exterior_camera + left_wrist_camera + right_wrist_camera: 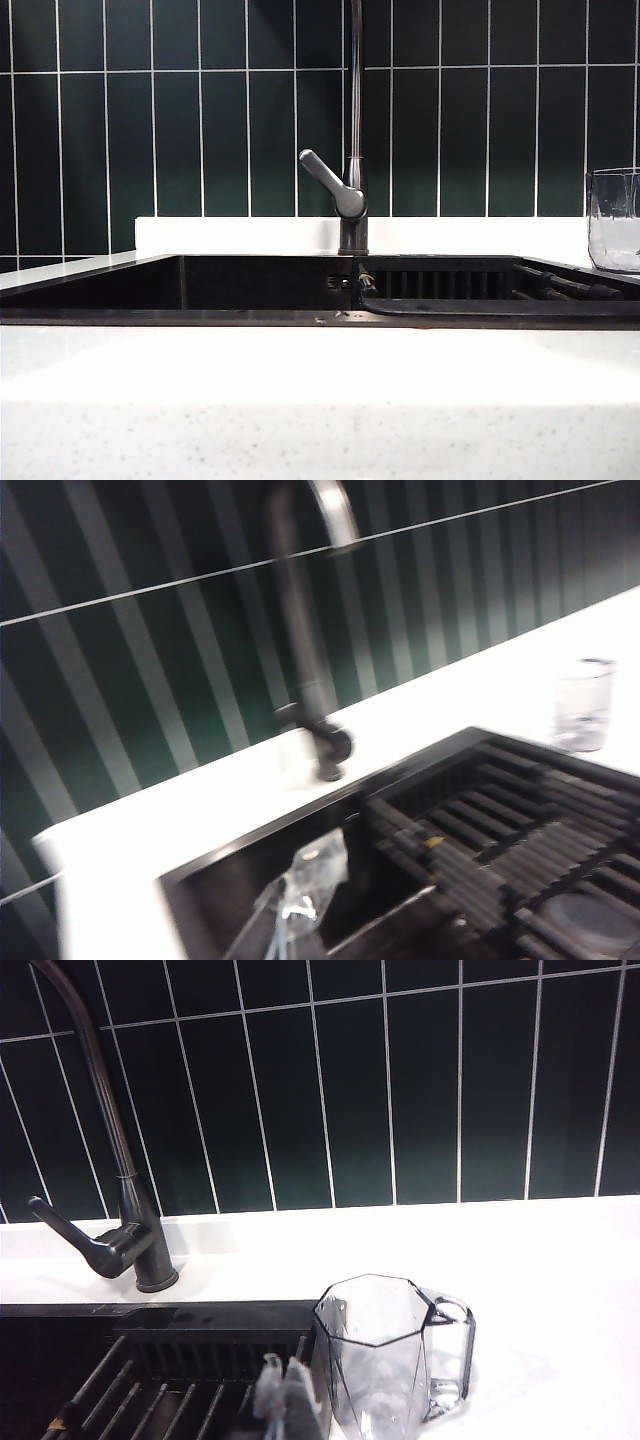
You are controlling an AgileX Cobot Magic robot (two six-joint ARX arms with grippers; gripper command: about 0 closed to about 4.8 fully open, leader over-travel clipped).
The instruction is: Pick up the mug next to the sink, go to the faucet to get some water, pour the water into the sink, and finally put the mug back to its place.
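Empty mug point(385, 1360) beside sink point(150, 1360); L/R claws shut.

Exterior camera: low, level with white counter point(320, 400), facing dark green tiled wall point(200, 130) head-on. Left wrist camera: tilted, blurred, above black basin point(250, 880). Right wrist camera: near clear faceted glass mug point(385, 1360). All share tall metal faucet point(353, 190), 12 o'clock but at left in right wrist view.
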